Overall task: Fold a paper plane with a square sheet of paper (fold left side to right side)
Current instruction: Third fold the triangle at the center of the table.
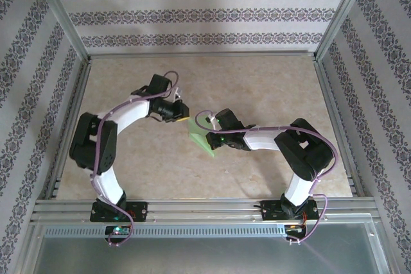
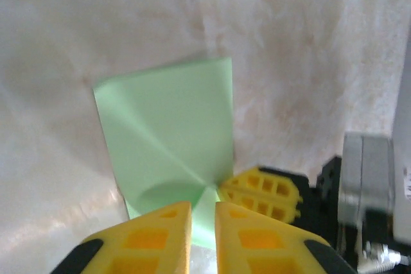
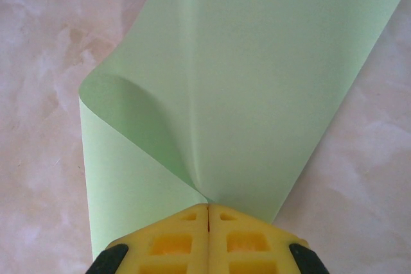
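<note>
Centre of the tabletop (image 1: pixel 257 88), between the two arms: one square sheet of paper (image 1: pixel 198 140), light green, partly doubled over and not lying flat.

Right gripper (image 3: pixel 207 208): fingers pressed together, pinching the sheet at a point where two layers meet. From the right wrist the paper (image 3: pixel 257 81) rises away from the fingers as a broad panel. A second layer curls round on the left in a soft roll with no sharp crease.

Left gripper (image 2: pixel 203 206): fingers close together with a narrow slit between them, and a corner of the paper (image 2: pixel 167 133) shows in that slit. Cannot tell whether they nip it or only stand over it. One finger of the right gripper (image 2: pixel 263 194) shows just beside that corner, but the grippers are apart, at different parts of the sheet. From above, the left gripper (image 1: pixel 184 118) and the right gripper (image 1: pixel 207 131) are near each other over the paper.

Step in hand, as I judge it: the left-to-right fold is midway. One side is brought over but left rounded, with no line pressed and no pointed plane shape yet.

Next move likely calls for:
- keeping one pinch firm so the sheet cannot slide
- carrying the loose layer across until the edges line up
- pressing the roll flat against the tabletop to set the crease

Thin paper will likely spring back or skew if let go early.

Count: one sheet, two arms, two grippers, two fingers on each, no finished plane
</note>
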`<action>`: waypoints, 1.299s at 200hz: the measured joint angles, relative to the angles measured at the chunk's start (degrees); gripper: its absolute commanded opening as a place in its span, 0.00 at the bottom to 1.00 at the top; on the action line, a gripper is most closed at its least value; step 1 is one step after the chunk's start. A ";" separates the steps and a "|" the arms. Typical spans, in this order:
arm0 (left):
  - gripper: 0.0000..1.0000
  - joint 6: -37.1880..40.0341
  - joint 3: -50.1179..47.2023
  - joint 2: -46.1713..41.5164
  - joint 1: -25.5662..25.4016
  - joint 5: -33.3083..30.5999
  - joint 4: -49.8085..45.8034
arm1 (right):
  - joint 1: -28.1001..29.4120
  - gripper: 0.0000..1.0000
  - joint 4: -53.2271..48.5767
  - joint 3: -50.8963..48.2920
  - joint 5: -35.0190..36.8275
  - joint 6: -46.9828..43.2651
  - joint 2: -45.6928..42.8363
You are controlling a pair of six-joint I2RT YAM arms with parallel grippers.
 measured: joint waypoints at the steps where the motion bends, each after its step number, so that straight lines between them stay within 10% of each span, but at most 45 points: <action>1: 0.14 -0.31 -0.72 -0.44 -0.04 0.24 0.46 | 0.00 0.00 -0.02 0.00 0.00 0.00 0.00; 73: 0.12 -10.54 -16.85 -2.10 -6.75 5.18 19.98 | 0.02 0.00 -0.02 0.00 0.00 -0.22 0.02; 260: 0.11 -6.71 -8.63 5.68 -8.33 4.28 14.60 | 0.11 0.00 -0.63 0.98 0.00 -0.42 0.72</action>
